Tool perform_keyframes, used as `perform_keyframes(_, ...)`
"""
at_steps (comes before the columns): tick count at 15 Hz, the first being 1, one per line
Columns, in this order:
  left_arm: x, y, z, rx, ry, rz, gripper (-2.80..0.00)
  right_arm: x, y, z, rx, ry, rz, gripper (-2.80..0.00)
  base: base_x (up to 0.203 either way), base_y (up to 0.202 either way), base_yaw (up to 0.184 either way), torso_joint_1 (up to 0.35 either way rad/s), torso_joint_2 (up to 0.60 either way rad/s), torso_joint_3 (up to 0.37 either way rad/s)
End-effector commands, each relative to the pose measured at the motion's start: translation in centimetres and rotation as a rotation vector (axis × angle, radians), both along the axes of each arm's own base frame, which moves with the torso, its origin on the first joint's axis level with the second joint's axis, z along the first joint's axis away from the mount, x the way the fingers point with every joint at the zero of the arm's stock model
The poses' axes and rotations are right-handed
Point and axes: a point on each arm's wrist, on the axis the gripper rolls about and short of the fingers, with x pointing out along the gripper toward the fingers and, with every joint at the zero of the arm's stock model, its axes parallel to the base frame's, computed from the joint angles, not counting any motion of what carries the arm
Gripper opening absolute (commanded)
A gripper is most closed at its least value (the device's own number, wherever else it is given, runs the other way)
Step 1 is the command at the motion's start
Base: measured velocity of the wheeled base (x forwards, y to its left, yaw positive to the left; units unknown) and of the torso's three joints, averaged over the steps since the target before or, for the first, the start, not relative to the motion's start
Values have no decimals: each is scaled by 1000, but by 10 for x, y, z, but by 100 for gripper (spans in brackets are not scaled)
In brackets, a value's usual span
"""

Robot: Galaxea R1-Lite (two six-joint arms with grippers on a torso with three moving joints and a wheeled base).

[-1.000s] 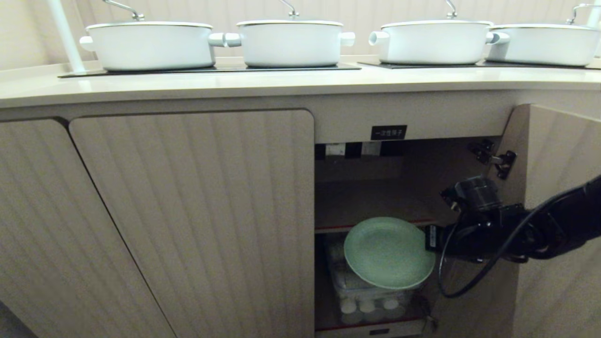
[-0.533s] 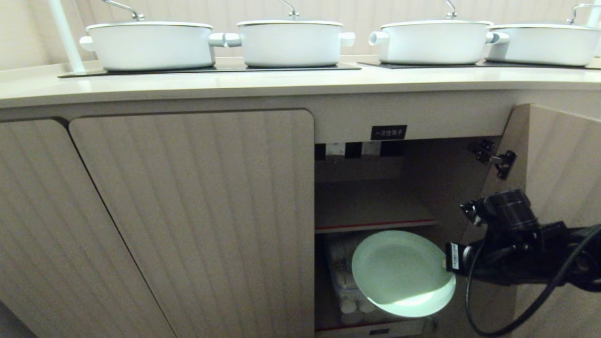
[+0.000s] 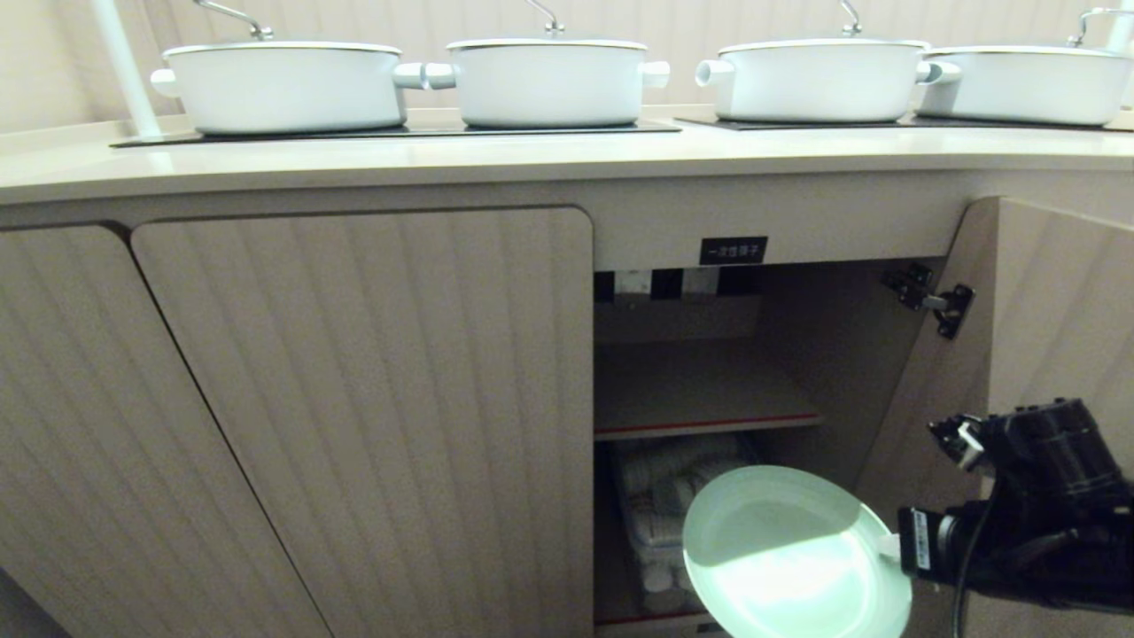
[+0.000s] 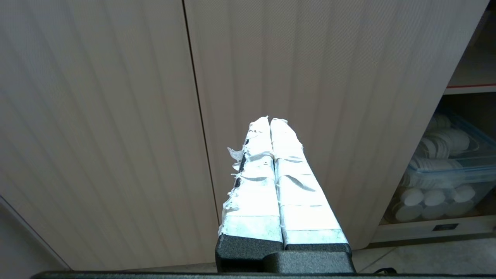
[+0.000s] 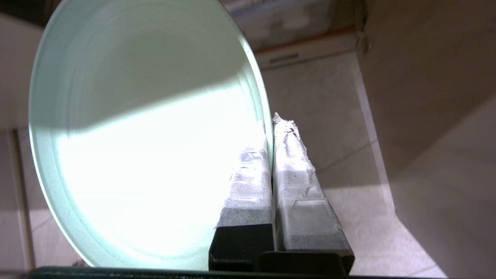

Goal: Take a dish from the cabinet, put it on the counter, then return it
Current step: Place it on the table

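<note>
The mint-green dish (image 3: 793, 558) hangs in front of the open cabinet (image 3: 700, 390), below its wooden shelf, out past the doorway. My right gripper (image 3: 889, 543) is shut on the dish's right rim; the right wrist view shows the dish (image 5: 143, 135) pinched between the taped fingers (image 5: 288, 166) of the right gripper (image 5: 272, 124). The cream counter (image 3: 532, 155) runs above the doors. My left gripper (image 4: 270, 119) is parked facing a shut ribbed door, fingers pressed together and empty.
Several white pots (image 3: 549, 80) stand on black panels at the counter's back. The cabinet's right door (image 3: 1054, 292) stands open beside my right arm. A clear box of white cups (image 3: 660, 523) fills the lower compartment. A black label (image 3: 733, 251) sits above the opening.
My right arm has drawn back out of the cabinet, carrying the dish out and to the right, from before the lower compartment into the light in front of the opening.
</note>
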Motion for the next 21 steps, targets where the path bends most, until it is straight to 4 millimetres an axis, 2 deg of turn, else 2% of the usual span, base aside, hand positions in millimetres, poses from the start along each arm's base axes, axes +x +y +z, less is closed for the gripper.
perform_keyframes(1, 0, 0, 0, 0, -1, -1, -280, -19, -4, 3, 11, -23, 2, -280, 0, 0, 0, 0, 0, 0)
perform_keyframes(11, 0, 0, 0, 0, -1, 0, -280, -90, -21, -16, 20, 2, 13, -280, 0, 0, 0, 0, 0, 0)
perform_keyframes(15, 0, 0, 0, 0, -1, -1, -280, -107, -25, -21, 20, 3, 21, -280, 0, 0, 0, 0, 0, 0)
perform_keyframes(21, 0, 0, 0, 0, -1, 1, -280, -114, -26, -24, 37, 26, 39, -280, 0, 0, 0, 0, 0, 0)
